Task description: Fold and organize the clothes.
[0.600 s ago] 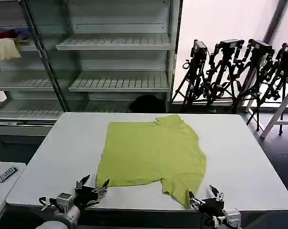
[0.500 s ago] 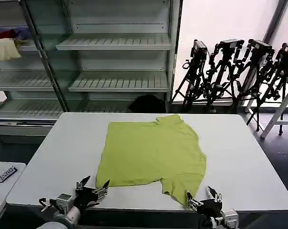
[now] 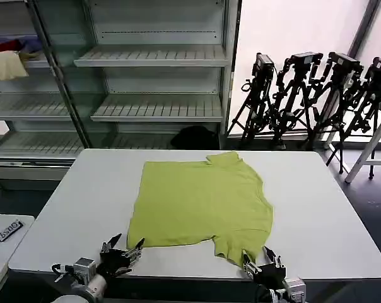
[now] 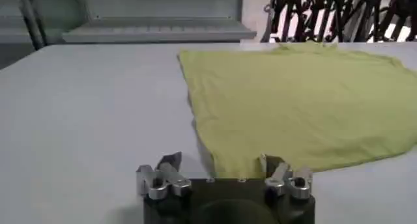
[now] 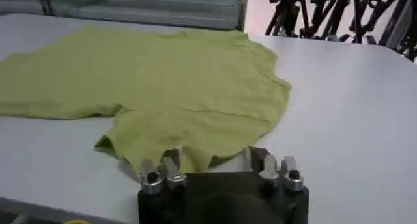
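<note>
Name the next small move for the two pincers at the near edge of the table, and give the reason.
Probably finish closing both pincers on the shirt's near edge. The left pincer sits at the near hem corner, and the right pincer is at the hanging sleeve tip; neither holds fabric yet. The shirt lies spread flat on the table, so gripping that edge would likely start the fold.

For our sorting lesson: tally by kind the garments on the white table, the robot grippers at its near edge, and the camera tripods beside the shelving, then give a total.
Lime yellow-green shirt: 1
Grippers, left gripper and right gripper: 2
Black camera tripods: 4
Total: 7
</note>
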